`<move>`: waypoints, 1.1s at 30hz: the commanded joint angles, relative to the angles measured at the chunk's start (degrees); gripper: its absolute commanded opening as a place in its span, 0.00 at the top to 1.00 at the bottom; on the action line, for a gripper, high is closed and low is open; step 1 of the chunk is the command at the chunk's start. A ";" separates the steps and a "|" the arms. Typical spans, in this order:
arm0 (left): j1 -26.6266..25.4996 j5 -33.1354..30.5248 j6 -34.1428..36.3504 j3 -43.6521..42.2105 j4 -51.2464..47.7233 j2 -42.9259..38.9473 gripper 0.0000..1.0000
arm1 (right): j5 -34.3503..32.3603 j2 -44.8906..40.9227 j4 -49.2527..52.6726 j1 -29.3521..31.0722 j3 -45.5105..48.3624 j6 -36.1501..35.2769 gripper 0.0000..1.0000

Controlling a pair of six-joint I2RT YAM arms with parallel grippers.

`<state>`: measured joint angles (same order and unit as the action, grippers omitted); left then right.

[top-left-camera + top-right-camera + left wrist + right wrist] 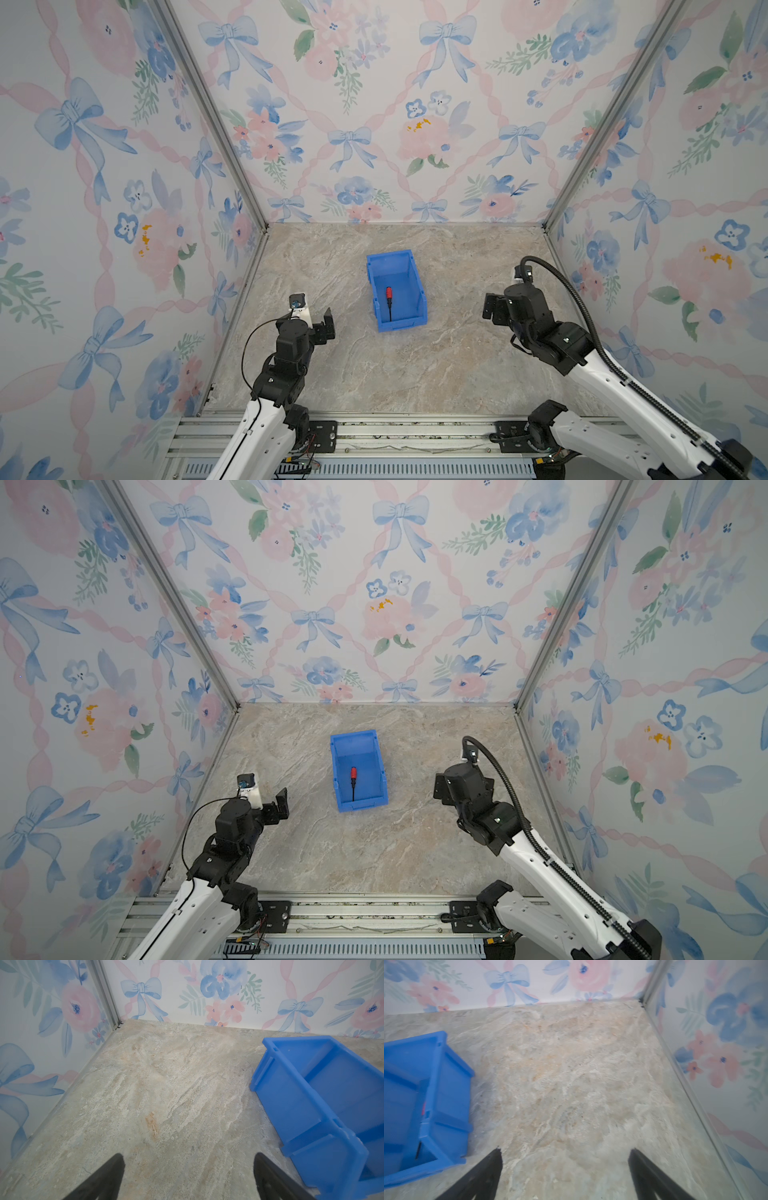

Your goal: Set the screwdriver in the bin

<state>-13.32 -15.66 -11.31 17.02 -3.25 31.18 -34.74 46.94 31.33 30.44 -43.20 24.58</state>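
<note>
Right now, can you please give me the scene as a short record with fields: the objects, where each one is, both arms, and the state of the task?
screwdriver: lies flat on the bin floor, red handle toward the far wall
bin: blue, upright, mid-table, between the two arms
left gripper: jaws wide apart, empty, above the table to the left of the bin
right gripper: jaws wide apart, empty, to the right of the bin
table: marble-look surface
task state: screwdriver is inside the bin; neither gripper touches it

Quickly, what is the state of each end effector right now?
Left end effector: open, holding nothing.
Right end effector: open, holding nothing.
</note>
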 commanded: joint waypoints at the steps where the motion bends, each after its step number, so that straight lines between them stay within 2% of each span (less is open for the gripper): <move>1: 1.05 -0.67 3.14 -1.76 2.69 -0.59 0.02 | -8.91 -7.44 -0.32 -1.70 7.79 -1.26 0.03; 4: 2.06 -0.88 1.51 -3.26 4.00 -0.69 0.03 | -4.69 -17.03 -7.41 -3.25 16.43 -10.70 0.03; 6: 2.33 -1.07 1.74 -4.83 5.94 -1.19 0.03 | -3.22 -22.03 -10.22 -3.30 20.51 -14.49 0.03; 9: 2.53 -2.79 2.54 -7.08 9.23 -1.06 0.03 | 0.53 -24.03 -14.24 -3.23 23.25 -20.15 0.03; 13: 2.75 -3.28 2.49 -11.09 16.01 2.26 0.03 | 0.73 -18.95 -18.65 -3.62 24.68 -22.73 0.03; 17: 2.85 -3.93 2.17 -11.14 19.49 8.08 0.02 | 1.79 -14.16 -27.51 -4.95 28.62 -22.74 0.03; 22: 2.89 -4.16 4.13 -13.00 28.37 9.80 0.03 | 4.17 -5.69 -36.17 -10.85 29.77 -22.29 0.03; 27: 4.07 -3.35 5.01 -15.67 38.12 11.47 0.03 | 10.41 2.24 -47.32 -16.10 29.67 -25.15 0.03; 33: 7.39 -0.02 6.26 -15.74 48.70 19.55 0.03 | 16.21 12.76 -56.86 -20.95 27.33 -24.84 0.03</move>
<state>-7.31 -17.96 -6.61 1.83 36.80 47.99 -22.65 57.04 -17.28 10.98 -13.85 0.71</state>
